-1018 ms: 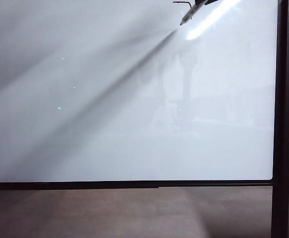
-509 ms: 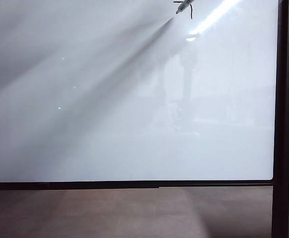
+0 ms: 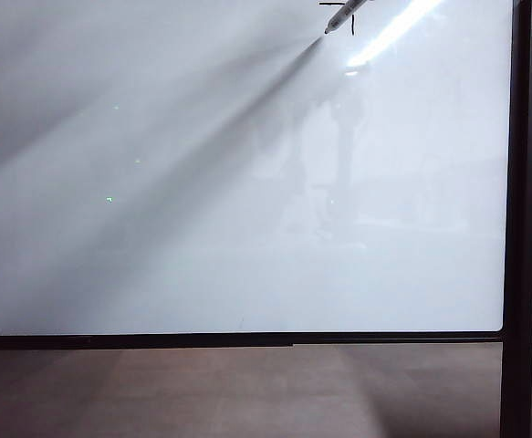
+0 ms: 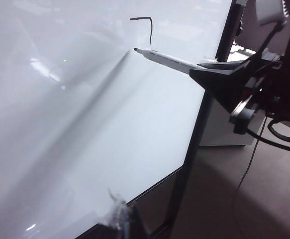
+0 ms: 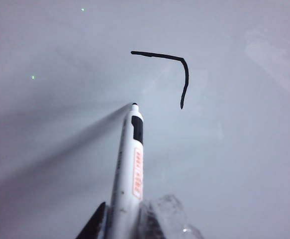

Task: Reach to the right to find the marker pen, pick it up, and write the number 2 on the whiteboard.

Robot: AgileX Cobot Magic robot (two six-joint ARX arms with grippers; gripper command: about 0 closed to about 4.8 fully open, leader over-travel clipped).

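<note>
The whiteboard (image 3: 202, 201) fills the exterior view. Near its upper right is a partial black stroke of the number 2 (image 5: 174, 62), a top bar bending down into a short vertical (image 4: 147, 27). My right gripper (image 5: 127, 226) is shut on the marker pen (image 5: 132, 164). The pen's dark tip (image 5: 134, 105) meets its own shadow on the board, beside the stroke's lower end and apart from it. The exterior view shows only the pen (image 3: 343, 15), at the top edge. My left gripper (image 4: 125, 221) hangs back near the board's lower edge, blurred.
The board's dark frame post (image 3: 521, 219) stands on the right and its thin dark lower edge (image 3: 247, 339) runs above brown floor. A white cabinet (image 4: 219, 129) and loose cables (image 4: 254, 154) lie beyond the post.
The black stroke has kept its downward leg. The pen tip rose, then came slightly lower, and now sits left of the stroke's lower end.
</note>
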